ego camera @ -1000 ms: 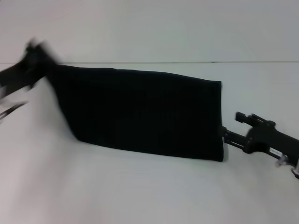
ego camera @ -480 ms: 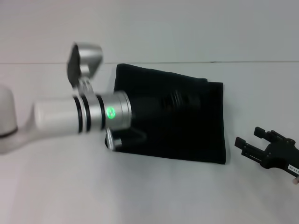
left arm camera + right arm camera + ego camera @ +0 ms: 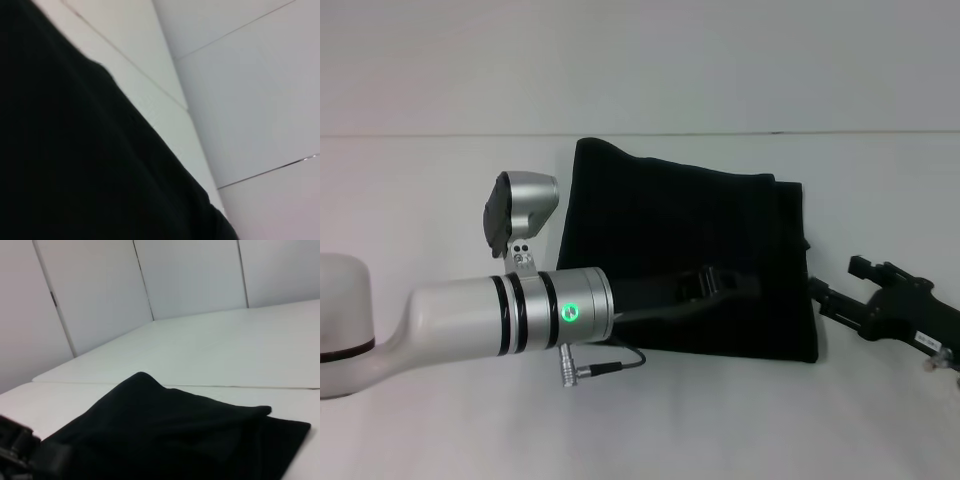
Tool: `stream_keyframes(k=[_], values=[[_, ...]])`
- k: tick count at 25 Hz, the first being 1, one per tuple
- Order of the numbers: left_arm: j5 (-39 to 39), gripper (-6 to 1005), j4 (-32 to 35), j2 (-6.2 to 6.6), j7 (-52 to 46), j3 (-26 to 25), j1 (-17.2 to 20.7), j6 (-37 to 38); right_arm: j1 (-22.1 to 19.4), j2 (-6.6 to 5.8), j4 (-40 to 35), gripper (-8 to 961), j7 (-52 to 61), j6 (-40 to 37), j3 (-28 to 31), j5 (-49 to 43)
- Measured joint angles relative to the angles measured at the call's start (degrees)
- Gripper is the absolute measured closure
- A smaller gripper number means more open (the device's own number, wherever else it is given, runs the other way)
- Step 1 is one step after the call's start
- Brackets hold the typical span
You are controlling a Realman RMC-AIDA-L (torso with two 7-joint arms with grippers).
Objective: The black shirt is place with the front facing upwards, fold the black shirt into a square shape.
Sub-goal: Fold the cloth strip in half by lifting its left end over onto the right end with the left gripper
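The black shirt [image 3: 670, 210] lies on the white table [image 3: 770, 420], doubled over into a roughly square block, with a folded layer edge near its right side. My left arm reaches across it from the left. The left gripper [image 3: 745, 284] is low over the shirt's right half, black against black fabric. The left wrist view is filled at the lower left by the black shirt [image 3: 75, 165] at close range. My right gripper [image 3: 835, 280] hovers above the table just right of the shirt's right edge, open and holding nothing. In the right wrist view the black shirt [image 3: 170, 435] shows stacked layers.
The left arm's silver and white forearm [image 3: 510, 315], with a green light and a loose cable [image 3: 605, 368], covers the shirt's lower left corner. A pale panelled wall [image 3: 190, 275] stands behind the table.
The left arm swung from the far left across to the right, carrying the shirt's left end over, so the long strip became a square. The right gripper backed off, then edged toward the shirt.
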Motion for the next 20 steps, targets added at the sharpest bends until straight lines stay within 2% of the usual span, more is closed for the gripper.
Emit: stream_keyframes(k=[14,20], values=[[-0.3,966,1.7,0.04,0.7,0.3,1.4,3.0,11.3,0.11,4.6,128,-1.6,11.6,0.5,1.0],[0.0,966,1.7,0.0,1.4,0.5,2.0,3.3,14.2,0.11,5.7,128,-1.4,14.1,0.5,4.5]])
